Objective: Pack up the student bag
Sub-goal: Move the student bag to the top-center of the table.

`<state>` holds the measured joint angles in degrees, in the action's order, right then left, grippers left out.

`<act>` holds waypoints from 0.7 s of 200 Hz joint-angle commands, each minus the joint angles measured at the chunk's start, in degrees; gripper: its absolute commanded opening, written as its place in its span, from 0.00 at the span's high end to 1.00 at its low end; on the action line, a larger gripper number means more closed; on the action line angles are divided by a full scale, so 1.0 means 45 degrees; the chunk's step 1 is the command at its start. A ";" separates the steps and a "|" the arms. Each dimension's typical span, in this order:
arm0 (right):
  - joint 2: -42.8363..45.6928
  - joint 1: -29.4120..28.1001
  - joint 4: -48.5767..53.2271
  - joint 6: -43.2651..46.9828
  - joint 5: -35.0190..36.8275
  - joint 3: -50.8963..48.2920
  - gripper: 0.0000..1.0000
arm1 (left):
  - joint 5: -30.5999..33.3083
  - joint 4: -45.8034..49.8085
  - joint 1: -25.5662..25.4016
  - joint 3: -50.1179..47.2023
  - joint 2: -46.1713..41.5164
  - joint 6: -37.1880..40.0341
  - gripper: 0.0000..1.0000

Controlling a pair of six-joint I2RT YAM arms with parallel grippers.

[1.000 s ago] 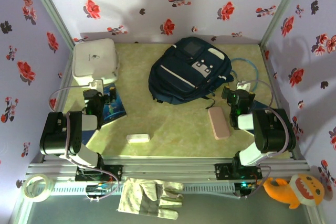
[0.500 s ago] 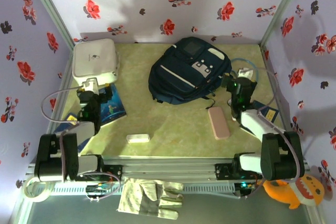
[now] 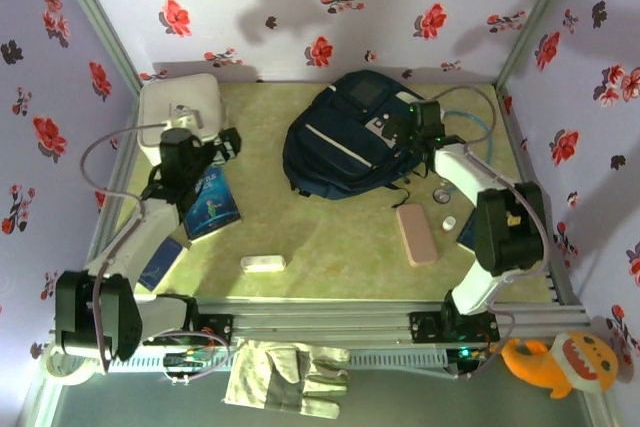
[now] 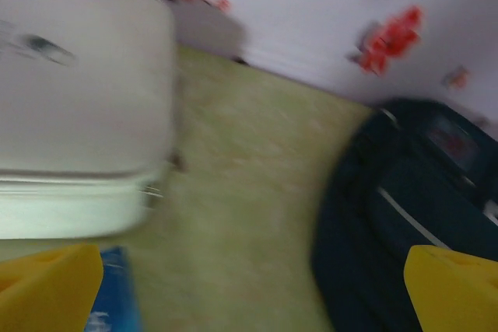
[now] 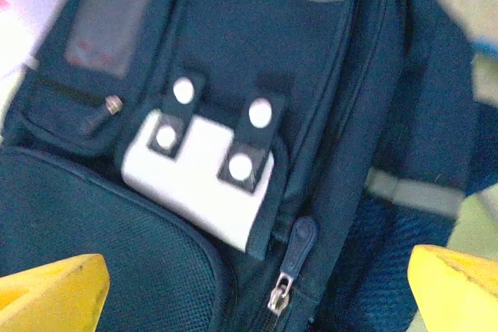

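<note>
White rounded plastic box (image 3: 180, 115) at far-left corner of table (image 3: 330, 237); small dark mark on lid, too blurred to read. Just right of box, left gripper (image 4: 250, 289) above blue picture book (image 3: 210, 205), yellow fingers (image 4: 47, 285) spread wide, holding nothing. Far-centre, large dark navy fabric backpack (image 3: 350, 142) lies flat, grey-white snap patch (image 5: 202, 172) up. Over patch, right gripper (image 5: 250, 289) fully spread, empty. Pink oblong case (image 3: 415, 234) near backpack's right side.
</note>
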<state>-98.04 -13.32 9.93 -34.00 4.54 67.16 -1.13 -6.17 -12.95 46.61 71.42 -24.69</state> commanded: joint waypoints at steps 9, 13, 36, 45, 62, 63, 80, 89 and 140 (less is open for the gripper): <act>-0.0947 -0.0120 0.1166 -0.1114 -0.0877 0.1095 0.01 | -0.1444 0.1138 -0.1599 0.1675 0.1864 -0.0319 0.00; -0.1063 -0.0114 0.1206 -0.1143 -0.0929 0.1139 0.02 | -0.1480 0.1138 -0.1787 0.1881 0.2176 -0.0382 0.00; -0.1519 -0.0111 0.1308 -0.1253 -0.1124 0.1282 0.02 | -0.1987 0.0887 -0.2724 0.2992 0.3890 -0.0733 0.00; -0.1627 -0.0125 0.1286 -0.1258 -0.1281 0.1305 0.02 | -0.2142 0.0845 -0.3044 0.3478 0.4561 -0.0920 0.01; -0.1801 -0.0112 0.1260 -0.1249 -0.1543 0.1288 0.02 | -0.2567 0.0941 -0.3484 0.4543 0.5907 -0.1231 0.01; -0.1804 -0.0119 0.1255 -0.1251 -0.1559 0.1288 0.02 | -0.2575 0.0951 -0.3497 0.4612 0.5985 -0.1242 0.02; -0.1915 -0.0114 0.1288 -0.1227 -0.1703 0.1201 0.03 | -0.2984 0.1132 -0.3788 0.5600 0.7168 -0.1489 0.03; -0.1953 -0.0107 0.1276 -0.1196 -0.1796 0.1158 0.04 | -0.3256 0.1174 -0.3878 0.6125 0.7812 -0.1628 0.04; -0.2322 -0.0218 0.0824 -0.1223 -0.3009 0.0887 0.05 | -0.3876 0.1694 -0.3904 0.7237 1.0074 -0.2190 0.08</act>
<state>-106.41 -13.78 14.46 -38.20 -4.86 71.42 -16.43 -1.26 -30.65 78.00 113.95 -32.69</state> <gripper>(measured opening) 0.954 0.919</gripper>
